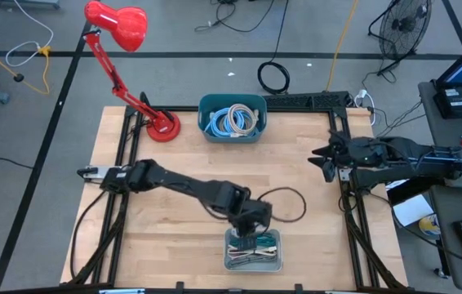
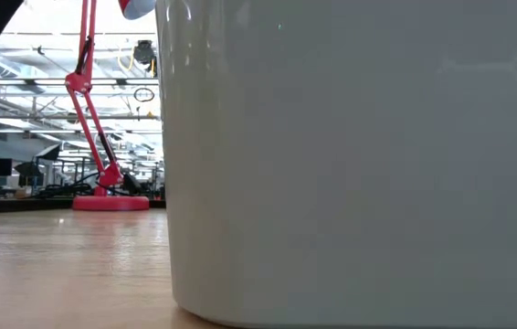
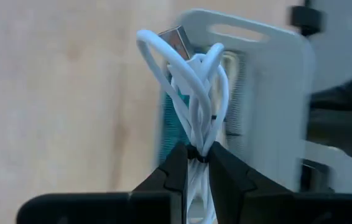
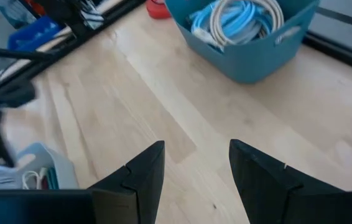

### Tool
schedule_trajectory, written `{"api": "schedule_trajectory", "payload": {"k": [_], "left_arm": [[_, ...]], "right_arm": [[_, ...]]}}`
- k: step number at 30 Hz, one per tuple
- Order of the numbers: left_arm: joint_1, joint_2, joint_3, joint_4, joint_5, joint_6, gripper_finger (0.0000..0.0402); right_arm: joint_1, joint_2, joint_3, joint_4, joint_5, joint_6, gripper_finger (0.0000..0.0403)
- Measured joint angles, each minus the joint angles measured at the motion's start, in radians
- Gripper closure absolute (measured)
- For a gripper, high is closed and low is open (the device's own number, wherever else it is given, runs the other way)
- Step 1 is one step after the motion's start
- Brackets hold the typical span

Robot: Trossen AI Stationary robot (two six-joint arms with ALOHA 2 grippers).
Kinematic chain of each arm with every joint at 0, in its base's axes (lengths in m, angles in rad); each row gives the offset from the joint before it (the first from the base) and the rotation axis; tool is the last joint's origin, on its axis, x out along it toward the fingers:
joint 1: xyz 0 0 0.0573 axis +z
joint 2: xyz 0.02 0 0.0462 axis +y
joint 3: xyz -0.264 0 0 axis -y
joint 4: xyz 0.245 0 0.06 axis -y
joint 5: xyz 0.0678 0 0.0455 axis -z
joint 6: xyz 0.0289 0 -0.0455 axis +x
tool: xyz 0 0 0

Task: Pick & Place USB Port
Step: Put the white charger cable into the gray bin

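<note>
A bundle of white USB cable [image 3: 194,93], with a metal plug [image 3: 179,40] at its far end, stands between the fingers of my left gripper [image 3: 198,155], which is shut on it. In the high view that gripper [image 1: 251,222] hangs over the pale grey bin [image 1: 277,263] at the table's near edge. The bin holds more cables. My right gripper [image 1: 321,159] waits open at the table's right side, above bare wood [image 4: 194,162]. My left gripper pinches the white cable bundle between its two fingers, at a spot bound by a dark tie [image 3: 199,149]. Several strands run through the hold. The fingers slant steeply down from above. The loops and plug stick out beyond the fingertips, lifted clear above the grey bin [image 3: 257,93].
A teal bin [image 1: 233,135] of coiled blue and white cables stands at the table's far middle. A red desk lamp [image 1: 117,24] has its base [image 1: 162,125] at the far left. A thin dark cable loop [image 1: 296,204] lies right of my left gripper. The low view is filled by a pale bin wall [image 2: 350,155].
</note>
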Motion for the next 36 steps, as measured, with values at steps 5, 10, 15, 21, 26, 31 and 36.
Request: {"api": "schedule_trajectory", "payload": {"k": [5, 10, 15, 21, 26, 31, 36], "left_arm": [[-0.051, 0.000, 0.003, 0.016, 0.045, -0.020, 0.0362], [-0.071, 0.000, -0.004, 0.058, 0.045, -0.022, 0.0362], [-0.068, 0.000, -0.069, 0.179, 0.051, -0.021, 0.0362], [-0.062, 0.015, -0.131, 0.265, 0.076, -0.019, 0.0363], [-0.051, 0.016, -0.136, 0.283, 0.065, 0.009, 0.0363], [-0.033, 0.050, -0.136, 0.285, 0.091, 0.044, 0.0363], [-0.032, 0.079, -0.137, 0.274, 0.112, 0.076, 0.0363]], "right_arm": [[0.000, 0.000, -0.050, 0.005, -0.003, 0.027, 0.0232], [0.000, 0.000, -0.073, 0.027, -0.003, 0.031, 0.0232], [0.000, 0.000, -0.075, 0.091, -0.006, 0.031, 0.0232], [0.000, 0.000, -0.075, 0.142, -0.017, 0.031, 0.0232], [0.000, 0.000, -0.075, 0.148, -0.031, 0.031, 0.0232], [0.000, 0.000, -0.075, 0.147, -0.031, 0.030, 0.0232], [0.000, 0.000, -0.075, 0.147, -0.031, 0.028, 0.0232]]}}
